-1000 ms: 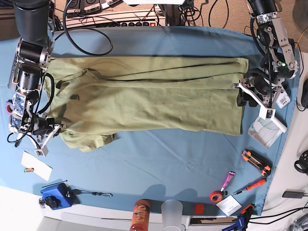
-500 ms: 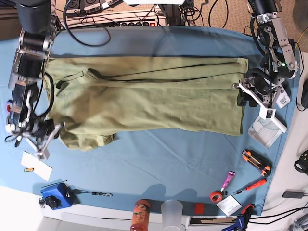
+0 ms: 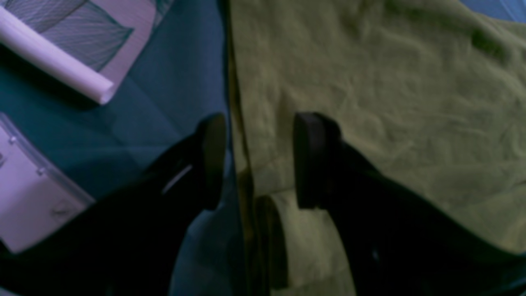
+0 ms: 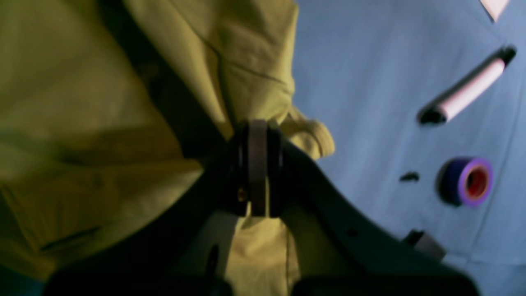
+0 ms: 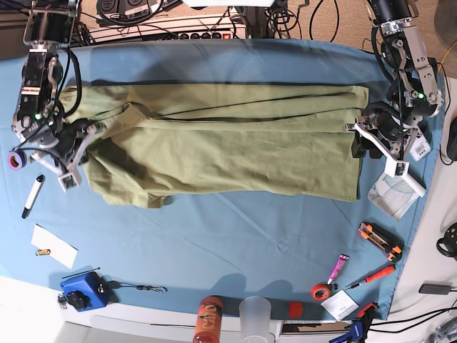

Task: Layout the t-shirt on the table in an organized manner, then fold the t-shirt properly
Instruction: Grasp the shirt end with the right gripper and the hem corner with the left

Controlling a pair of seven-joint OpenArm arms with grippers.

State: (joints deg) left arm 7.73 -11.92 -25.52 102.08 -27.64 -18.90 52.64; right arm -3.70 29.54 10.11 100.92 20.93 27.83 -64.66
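The olive t-shirt [image 5: 228, 143] lies spread lengthwise across the light blue table [image 5: 235, 236], creased along its far side and bunched at its left end. My right gripper [image 5: 80, 151] is at that left end. In the right wrist view it [image 4: 258, 135] is shut on a fold of the shirt [image 4: 82, 102]. My left gripper [image 5: 355, 139] is at the shirt's right edge. In the left wrist view it [image 3: 259, 160] is open, one finger [image 3: 211, 160] over the table [image 3: 172, 82] and the other over the shirt [image 3: 390, 82].
A marker [image 5: 33, 195] and a purple tape roll [image 5: 16, 160] lie left of the shirt. A paper card [image 5: 53, 246], a blue device [image 5: 84, 289], a bottle [image 5: 208, 318] and a cup [image 5: 255, 314] sit along the front. A patterned pad [image 5: 396, 193], a knife [image 5: 378, 239] and red tape [image 5: 320, 291] lie at the right.
My right gripper has moved toward the far side of the table with the shirt's left end in it, dragging that end back. The marker is now uncovered. My left arm has not moved.
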